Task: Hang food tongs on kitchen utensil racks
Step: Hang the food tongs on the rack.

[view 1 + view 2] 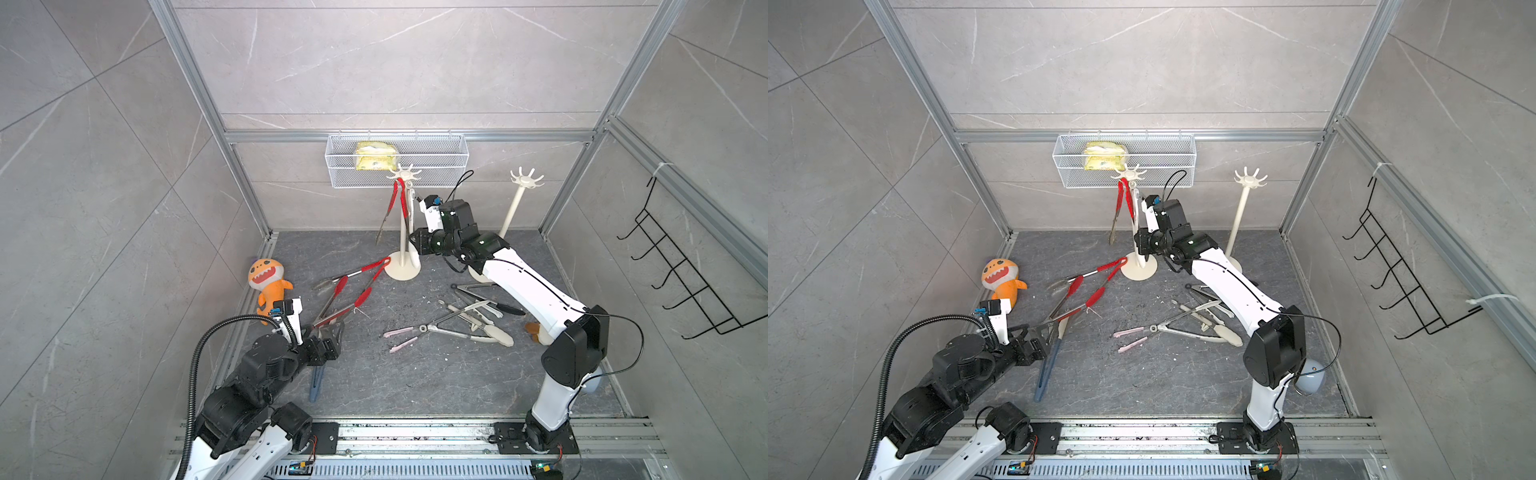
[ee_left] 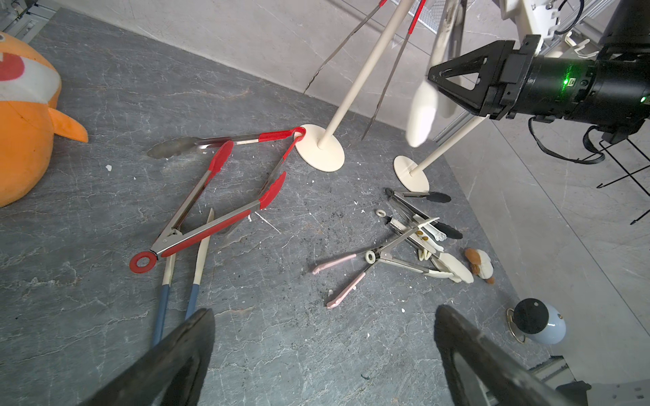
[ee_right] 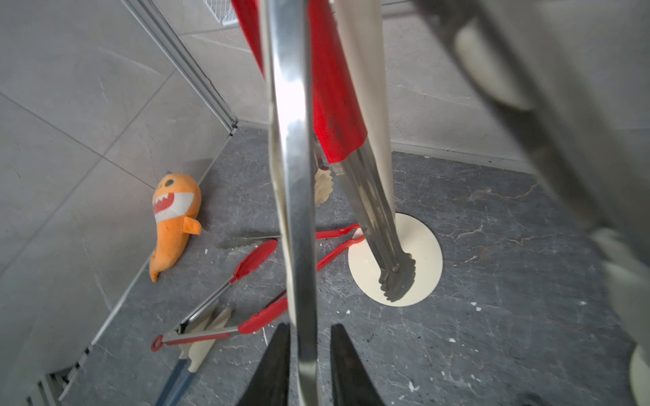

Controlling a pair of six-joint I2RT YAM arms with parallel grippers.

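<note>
Right claw of mine stands slightly parted astride one steel arm of the cream-tipped tongs, which seem hooked beside red tongs on one utensil rack. Two hung, I judge; the other rack is bare, and several tongs lie on the bench. Left claw gapes wide, empty.

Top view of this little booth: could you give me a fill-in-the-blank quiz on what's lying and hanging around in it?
The plush toy in the corner is ___.
The cream rack behind the right arm carries ___ tongs.
The blue-handled tongs lie partly under a pair with ___ handles.
The bundle in the white mesh basket is ___.
Missing words: orange; no; red; yellow.
</note>
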